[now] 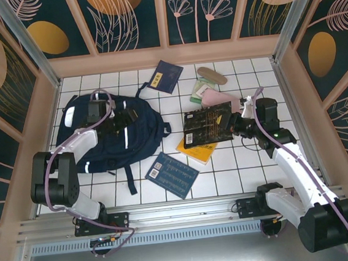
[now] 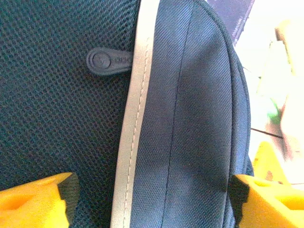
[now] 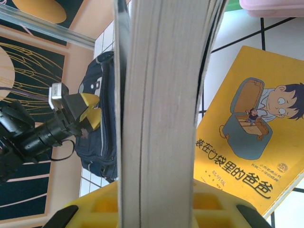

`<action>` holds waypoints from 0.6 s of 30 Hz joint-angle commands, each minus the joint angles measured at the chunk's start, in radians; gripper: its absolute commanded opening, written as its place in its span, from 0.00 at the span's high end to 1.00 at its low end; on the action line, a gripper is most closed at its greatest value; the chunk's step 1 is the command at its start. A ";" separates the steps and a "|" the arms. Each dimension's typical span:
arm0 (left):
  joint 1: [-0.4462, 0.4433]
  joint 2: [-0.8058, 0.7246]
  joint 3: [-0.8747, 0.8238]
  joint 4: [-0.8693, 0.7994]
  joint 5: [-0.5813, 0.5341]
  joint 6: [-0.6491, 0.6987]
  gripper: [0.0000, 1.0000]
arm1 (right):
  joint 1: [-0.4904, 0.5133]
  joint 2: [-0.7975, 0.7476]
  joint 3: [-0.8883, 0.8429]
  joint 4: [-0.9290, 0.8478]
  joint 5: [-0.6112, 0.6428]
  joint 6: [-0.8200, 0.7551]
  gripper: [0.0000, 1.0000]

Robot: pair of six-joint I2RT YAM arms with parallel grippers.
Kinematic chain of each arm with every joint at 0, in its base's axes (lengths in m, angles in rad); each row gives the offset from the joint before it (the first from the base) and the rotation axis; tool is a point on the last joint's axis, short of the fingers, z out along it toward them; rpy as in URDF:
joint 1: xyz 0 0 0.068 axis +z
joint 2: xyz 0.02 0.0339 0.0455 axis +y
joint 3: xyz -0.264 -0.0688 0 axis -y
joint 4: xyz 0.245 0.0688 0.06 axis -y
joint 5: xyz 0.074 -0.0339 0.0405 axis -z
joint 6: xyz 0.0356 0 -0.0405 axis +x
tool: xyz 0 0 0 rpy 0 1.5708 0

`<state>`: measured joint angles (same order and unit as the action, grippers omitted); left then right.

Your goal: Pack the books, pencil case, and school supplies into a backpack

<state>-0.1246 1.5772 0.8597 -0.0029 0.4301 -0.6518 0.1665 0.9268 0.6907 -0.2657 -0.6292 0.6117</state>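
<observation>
The backpack (image 1: 101, 143) lies flat on the left part of the tabletop (image 1: 239, 167). The left gripper (image 1: 123, 119) hangs over it with the jaws wide. In the left wrist view its yellow fingertips (image 2: 35, 199) stand on both sides of the white reflective stripe (image 2: 135, 118). I cannot tell if they touch the fabric.

The right gripper (image 1: 234, 125) is closed on the right edge of the black book (image 1: 207, 124) and holds it above the middle of the tabletop. In the right wrist view the pages of this book stand between the yellow fingers (image 3: 90, 211). The yellow book (image 3: 251, 142) lies flat below it.

The blue book (image 1: 172, 175) lies near the near edge, in the middle. The navy booklet (image 1: 162, 76) lies near the far edge. The tan oval piece (image 1: 213, 75) is to its right. The pale green pack (image 1: 199, 92) is just beside the pink pencil case (image 3: 273, 4), behind the black book.
</observation>
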 commanded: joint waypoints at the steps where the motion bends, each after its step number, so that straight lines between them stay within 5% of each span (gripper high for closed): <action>1: 0.009 -0.004 -0.042 0.213 0.239 -0.109 0.23 | 0.009 0.001 -0.005 0.087 -0.041 0.019 1.00; 18: 0.014 0.063 -0.121 0.454 0.413 -0.270 0.53 | 0.016 0.023 -0.032 0.121 -0.047 0.054 1.00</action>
<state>-0.1081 1.6012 0.7719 0.3256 0.7544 -0.8589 0.1722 0.9569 0.6514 -0.2291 -0.6361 0.6456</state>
